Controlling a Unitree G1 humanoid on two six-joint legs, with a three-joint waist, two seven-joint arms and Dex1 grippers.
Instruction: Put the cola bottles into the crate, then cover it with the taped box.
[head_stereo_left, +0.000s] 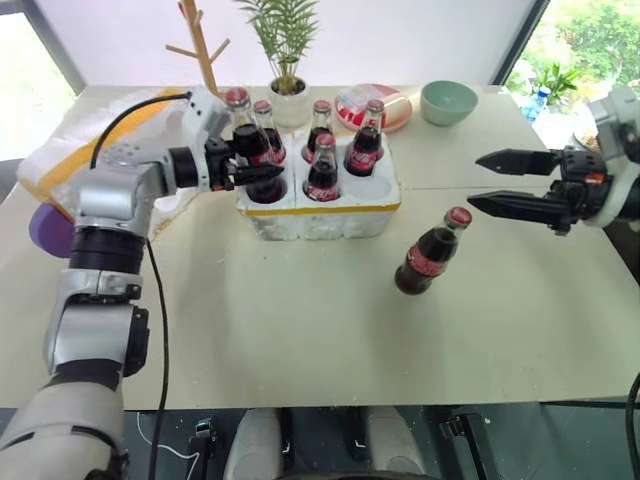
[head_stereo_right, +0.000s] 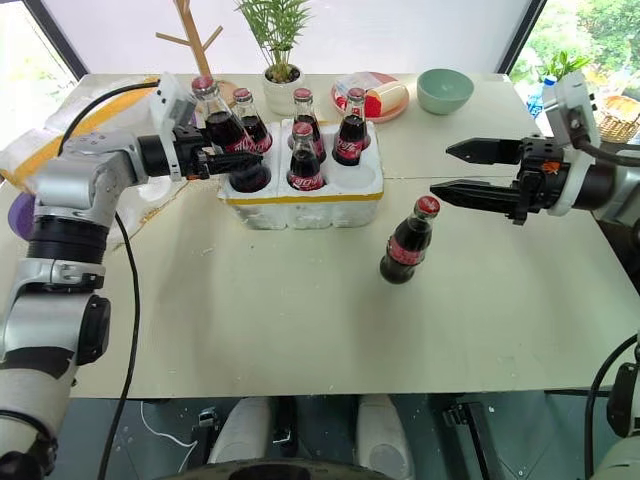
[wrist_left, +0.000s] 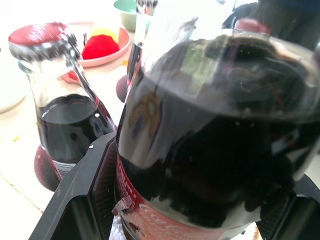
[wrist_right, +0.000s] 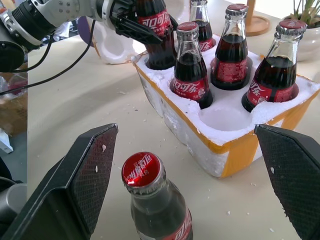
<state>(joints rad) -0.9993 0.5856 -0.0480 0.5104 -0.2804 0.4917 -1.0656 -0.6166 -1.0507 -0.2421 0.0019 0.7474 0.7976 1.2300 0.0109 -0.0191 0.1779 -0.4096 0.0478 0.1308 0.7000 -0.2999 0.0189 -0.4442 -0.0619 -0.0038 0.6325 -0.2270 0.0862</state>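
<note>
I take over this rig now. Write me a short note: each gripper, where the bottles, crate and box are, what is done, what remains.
Left gripper: shut on a cola bottle, tilted over the crate's front-left well.
Right gripper: open, beside the last bottle standing on the table.
Done: four bottles seated in the crate.
Left: seat the held bottle, load the last one into the empty front-right well, then cover with the taped box, lying behind the left arm.

White Coca-Cola script is seen on the red labels of the cola bottles (wrist_right: 191, 89) and on the red cap (wrist_right: 142, 169) of the nearest one.
</note>
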